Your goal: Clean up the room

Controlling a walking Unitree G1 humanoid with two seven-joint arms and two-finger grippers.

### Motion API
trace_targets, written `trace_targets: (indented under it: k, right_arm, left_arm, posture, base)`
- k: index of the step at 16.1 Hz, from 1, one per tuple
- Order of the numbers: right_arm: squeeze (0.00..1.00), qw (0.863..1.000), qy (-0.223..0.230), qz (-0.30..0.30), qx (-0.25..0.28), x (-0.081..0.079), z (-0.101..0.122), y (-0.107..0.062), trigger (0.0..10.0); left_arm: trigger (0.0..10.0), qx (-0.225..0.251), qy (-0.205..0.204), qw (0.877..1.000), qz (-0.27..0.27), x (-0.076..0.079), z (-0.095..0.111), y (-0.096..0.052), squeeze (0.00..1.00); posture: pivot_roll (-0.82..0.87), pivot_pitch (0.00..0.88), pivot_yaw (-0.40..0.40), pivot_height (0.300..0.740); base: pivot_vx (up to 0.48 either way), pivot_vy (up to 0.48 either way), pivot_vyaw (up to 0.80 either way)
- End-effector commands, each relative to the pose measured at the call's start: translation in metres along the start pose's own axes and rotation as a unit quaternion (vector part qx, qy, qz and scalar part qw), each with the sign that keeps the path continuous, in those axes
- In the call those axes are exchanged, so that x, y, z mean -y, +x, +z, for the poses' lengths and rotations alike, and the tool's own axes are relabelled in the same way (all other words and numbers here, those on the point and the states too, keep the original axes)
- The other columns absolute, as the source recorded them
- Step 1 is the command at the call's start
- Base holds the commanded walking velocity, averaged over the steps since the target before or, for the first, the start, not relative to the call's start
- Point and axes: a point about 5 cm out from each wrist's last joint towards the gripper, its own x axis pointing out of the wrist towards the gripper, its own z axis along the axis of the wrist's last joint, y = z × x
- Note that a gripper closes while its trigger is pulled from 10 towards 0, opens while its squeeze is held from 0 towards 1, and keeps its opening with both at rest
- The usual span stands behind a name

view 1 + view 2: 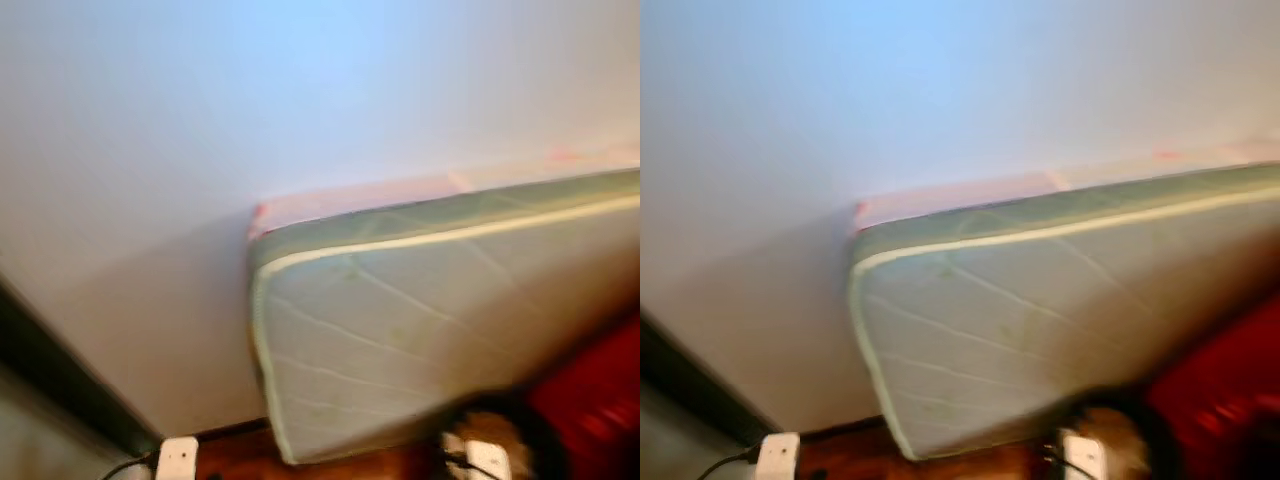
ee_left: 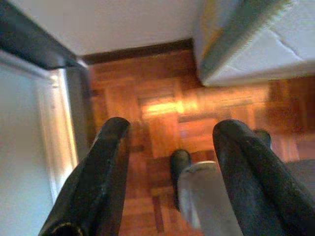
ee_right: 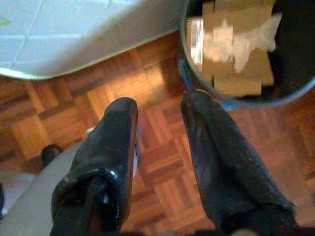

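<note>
a quilted mattress (image 1: 420, 340) leans tilted against a plain pale wall (image 1: 200, 150), soft and padded, diamond stitching across its whitish face, cream piping round the rounded corner, a greenish band along its side. head views are blurred. under the mattress's low corner there is parquet floor (image 2: 162, 113), glossy reddish-brown wood blocks in a basket-weave pattern, with a dark skirting strip at the wall's foot. away from the mattress, past the wall's edge, stands a dark frame with a pale metal rail (image 2: 59, 128).

left gripper (image 2: 170, 142) hangs pointing down at the floor, short of the mattress corner, its two smooth black fingers (image 2: 106, 167) spread wide with only floor and part of a grey, dark-tipped object showing between them.

right gripper (image 3: 160, 123) also points down, fingers parted and holding nothing. just beyond its fingertips, beside the mattress edge, sits a round dark bin (image 3: 295, 73) with a blue rim, flattened brown cardboard (image 3: 236, 49) and a pale crumpled scrap inside. one finger (image 3: 211, 142) tip sits near the bin's rim; touching or not, cannot tell.
</note>
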Motion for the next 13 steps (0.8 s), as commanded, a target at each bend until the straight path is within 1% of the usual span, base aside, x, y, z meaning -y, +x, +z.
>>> trace_targets:
  k: [1,8,12,13]
  right_arm:
    - [0.00,0.996,-0.019,0.080,-0.022,-0.0198,0.0156,0.0046,10.0]
    - [0.00,0.997,-0.019,0.078,-0.021,-0.0188,0.0147,0.0044,10.0]
    - [0.00,0.997,-0.010,0.071,-0.015,-0.0158,0.0151,0.0042,10.0]
    - [0.00,0.997,-0.010,0.070,-0.015,-0.0153,0.0151,0.0042,10.0]
  left_arm:
    - [10.0,-0.006,0.026,0.999,-0.046,0.0126,-0.0062,-0.0012,0.00]
    - [10.0,-0.015,0.026,0.999,-0.043,0.0120,-0.0094,-0.0018,0.00]
    - [10.0,-0.020,0.029,0.999,-0.042,0.0118,-0.0111,-0.0021,0.00]
    - [10.0,-0.021,0.034,0.998,-0.041,0.0109,-0.0118,-0.0023,0.00]
  posture:
    - [0.06,0.000,-0.045,0.740]
    - [0.07,0.000,-0.049,0.740]
    - [0.07,0.000,-0.051,0.740]
    - [0.07,0.000,-0.051,0.740]
  base:
    - [0.000,0.000,-0.77]
    - [0.000,0.000,-0.77]
    - [0.000,0.000,0.00]
    - [0.000,-0.277,0.00]
